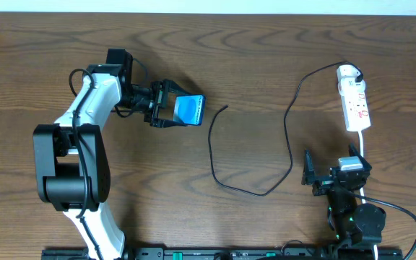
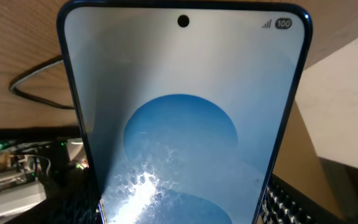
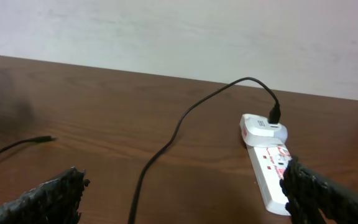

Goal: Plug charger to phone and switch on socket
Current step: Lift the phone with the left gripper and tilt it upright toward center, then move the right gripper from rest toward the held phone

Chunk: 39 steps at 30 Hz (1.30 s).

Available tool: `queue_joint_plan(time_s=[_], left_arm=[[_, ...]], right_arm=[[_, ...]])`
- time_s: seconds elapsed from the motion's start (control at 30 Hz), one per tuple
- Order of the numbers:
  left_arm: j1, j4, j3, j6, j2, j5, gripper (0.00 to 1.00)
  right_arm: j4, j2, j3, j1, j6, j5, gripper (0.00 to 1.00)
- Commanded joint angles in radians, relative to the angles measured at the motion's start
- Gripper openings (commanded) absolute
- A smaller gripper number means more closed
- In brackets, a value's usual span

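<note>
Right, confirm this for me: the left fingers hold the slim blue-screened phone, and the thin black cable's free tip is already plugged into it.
Not plugged in. The left fingers do hold the slim blue-screened phone, but the free tip of the thin black cable lies bare on the brown wooden table, apart from the phone. The overhead view shows it.

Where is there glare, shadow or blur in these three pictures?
Left wrist: a white glare patch low on the phone screen; the table behind it is soft. Right wrist: the socket is sharp; a vague shadow darkens the table at left. Overhead: even light, all sharp.
</note>
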Motion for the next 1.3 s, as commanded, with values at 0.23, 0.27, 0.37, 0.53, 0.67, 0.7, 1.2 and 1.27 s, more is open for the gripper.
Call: queue_joint_plan(time_s=[0.23,0.27,0.37,0.53,0.67,0.7,1.2,1.27], left_arm=[[0.005,-0.002,0.02,-0.066,-0.026,0.156,0.56],[0.005,-0.002,0.02,-0.066,-0.026,0.171,0.56],[0.005,0.011,0.02,-0.066,-0.026,0.204,0.56],[0.005,0.057,0.02,-0.095,-0.026,0.24,0.52],[0.005,0.111,0.02,-0.134,-0.026,0.259,0.52],[0.005,0.123,0.02,-0.135,-0.026,0.26,0.52],[0.005,0.164,0.02,-0.16,-0.026,0.254,0.52],[0.005,0.164,0.02,-0.16,-0.026,0.236,0.52]], right_arm=[[0.006,0.009,-0.005,0.01,0.029,-0.031,0.99],[0.006,0.013,-0.005,0.01,0.04,-0.033,0.99],[0.007,0.034,-0.005,0.01,0.071,-0.059,0.99],[0.04,0.094,-0.004,0.01,0.079,-0.084,0.99],[0.093,0.165,0.009,0.01,0.079,-0.114,0.99],[0.105,0.19,0.014,0.01,0.08,-0.125,0.99],[0.113,0.61,0.24,0.01,0.087,-0.223,0.99],[0.11,0.678,0.28,0.01,0.089,-0.259,0.99]])
